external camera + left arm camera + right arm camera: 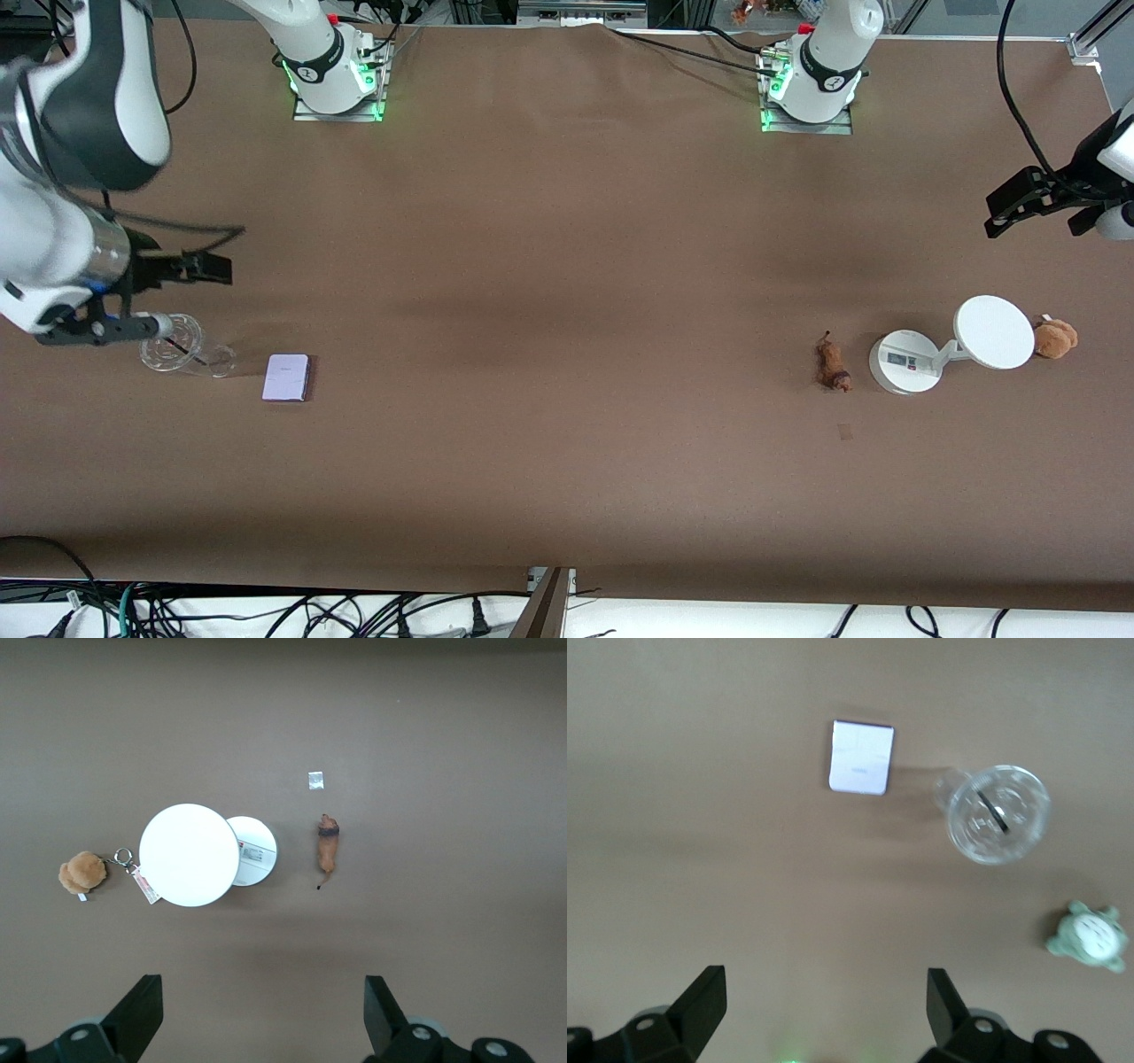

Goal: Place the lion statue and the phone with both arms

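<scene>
The lion statue (833,363), a tiny orange-brown figurine with a dark band, lies on the table toward the left arm's end; it also shows in the left wrist view (328,846). The phone (286,377), flat and pale lavender, lies toward the right arm's end and shows in the right wrist view (861,757). My left gripper (1035,221) (261,1010) is open and empty, high over the table edge at its end. My right gripper (197,297) (824,1010) is open and empty, high over the clear cup beside the phone.
A white round-based stand with a disc (904,361) stands beside the lion, with a brown plush toy (1054,338) beside the disc. A clear cup (173,343) lies beside the phone. A small green-and-white toy (1090,937) shows only in the right wrist view. A tape square (845,431) lies nearer the front camera than the lion.
</scene>
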